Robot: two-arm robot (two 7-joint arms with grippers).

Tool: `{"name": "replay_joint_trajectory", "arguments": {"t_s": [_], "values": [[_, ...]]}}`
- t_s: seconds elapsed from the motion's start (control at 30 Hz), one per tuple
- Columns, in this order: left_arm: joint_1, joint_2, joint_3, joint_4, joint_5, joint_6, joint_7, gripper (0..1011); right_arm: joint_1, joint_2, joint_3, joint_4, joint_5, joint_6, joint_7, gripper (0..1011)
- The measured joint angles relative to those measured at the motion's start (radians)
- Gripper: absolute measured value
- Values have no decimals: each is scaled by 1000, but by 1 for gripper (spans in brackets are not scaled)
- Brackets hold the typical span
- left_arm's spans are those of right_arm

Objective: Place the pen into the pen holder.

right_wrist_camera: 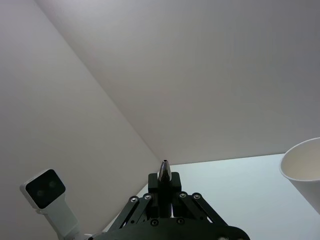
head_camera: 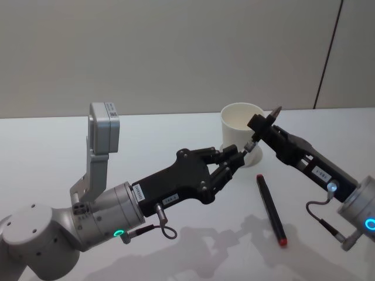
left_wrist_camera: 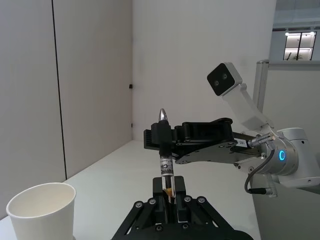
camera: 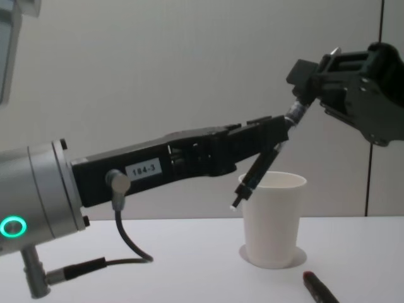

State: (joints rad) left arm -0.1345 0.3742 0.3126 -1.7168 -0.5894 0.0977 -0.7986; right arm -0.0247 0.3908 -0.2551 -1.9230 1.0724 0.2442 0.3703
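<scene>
Mid-handover, by my reading — pen slants tip-up right of centre in head view, close by the white paper cup but not in it. Left gripper and right gripper both clamp it. Next move calls for one to let go and the other to drop it into the cup's mouth — a red-ended pen lies lower right.

We see a white table running from the near edge to the far wall. The pen holder stands upright on it, far and right of centre. Nearer and further right, a black marker with a red end lies flat, apart from the cup.
</scene>
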Motion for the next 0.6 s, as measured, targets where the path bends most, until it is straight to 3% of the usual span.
{"name": "replay_joint_trajectory", "arguments": {"t_s": [0.1, 0.53, 0.6], "values": [[0, 0, 0, 0, 0, 0, 0, 193, 0, 0, 0, 0, 0, 0, 0, 129], [0, 0, 0, 0, 0, 0, 0, 638, 0, 0, 0, 0, 0, 0, -1, 129], [0, 0, 0, 0, 0, 0, 0, 652, 0, 0, 0, 0, 0, 0, -1, 129]]}}
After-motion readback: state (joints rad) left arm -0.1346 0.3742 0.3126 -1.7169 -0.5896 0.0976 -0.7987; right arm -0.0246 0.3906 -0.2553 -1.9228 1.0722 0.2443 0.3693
